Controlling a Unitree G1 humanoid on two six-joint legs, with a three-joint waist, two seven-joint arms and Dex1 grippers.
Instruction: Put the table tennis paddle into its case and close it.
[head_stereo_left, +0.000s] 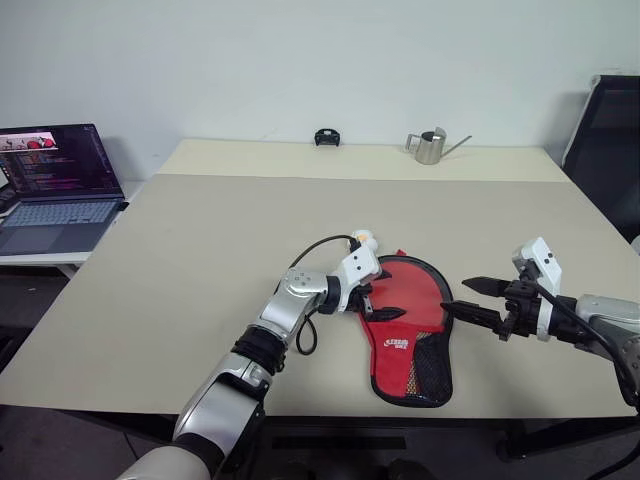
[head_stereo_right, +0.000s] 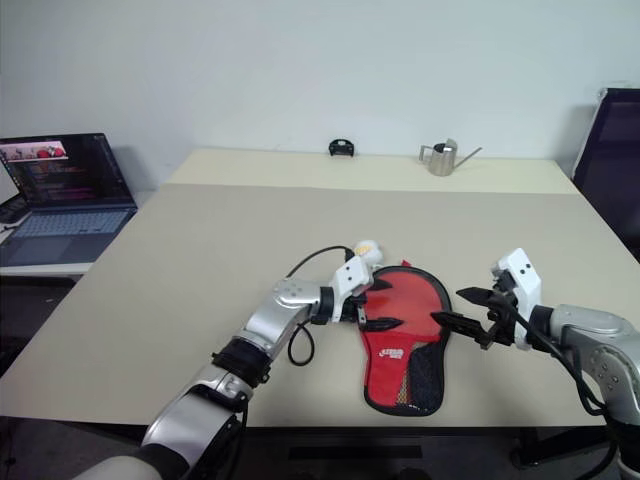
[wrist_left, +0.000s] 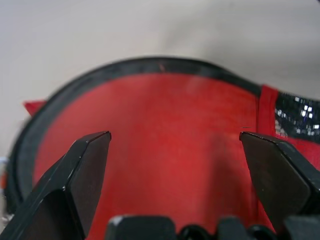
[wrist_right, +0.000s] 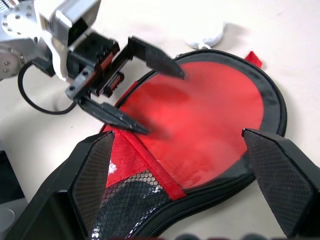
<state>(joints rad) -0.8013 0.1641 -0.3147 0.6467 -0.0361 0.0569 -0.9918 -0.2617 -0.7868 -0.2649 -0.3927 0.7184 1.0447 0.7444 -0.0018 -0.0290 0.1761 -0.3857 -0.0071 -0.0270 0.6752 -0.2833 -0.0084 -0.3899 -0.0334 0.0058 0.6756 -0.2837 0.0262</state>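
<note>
The case (head_stereo_left: 408, 335) lies flat on the beige table (head_stereo_left: 200, 260), near the table's front edge. Its round red part points away from the robot and its narrow end, with the white print and the black mesh pocket (head_stereo_left: 428, 372), points to the front edge. A black zipper rim goes around the case. I cannot tell from the pictures if the table tennis paddle is inside the case.

The left claw (head_stereo_left: 377, 303) is over the left side of the case's round part. Its two black fingers (wrist_right: 155, 56) are spread wide and hold nothing; whether they touch the red fabric I cannot tell. The right claw (head_stereo_left: 472, 300) is just beside the right rim of the case, with its tips toward the case. Its fingers are also spread wide and empty.

A small white ball (head_stereo_left: 364, 240) lies on the table just beyond the case, close to the wrist of the left claw. Far behind the case, near the table's back edge, stand a small metal watering can (head_stereo_left: 432, 146) and a small black object (head_stereo_left: 327, 137). An open laptop (head_stereo_left: 55, 185) is well apart from the case, on a lower surface beside the table's left edge.
</note>
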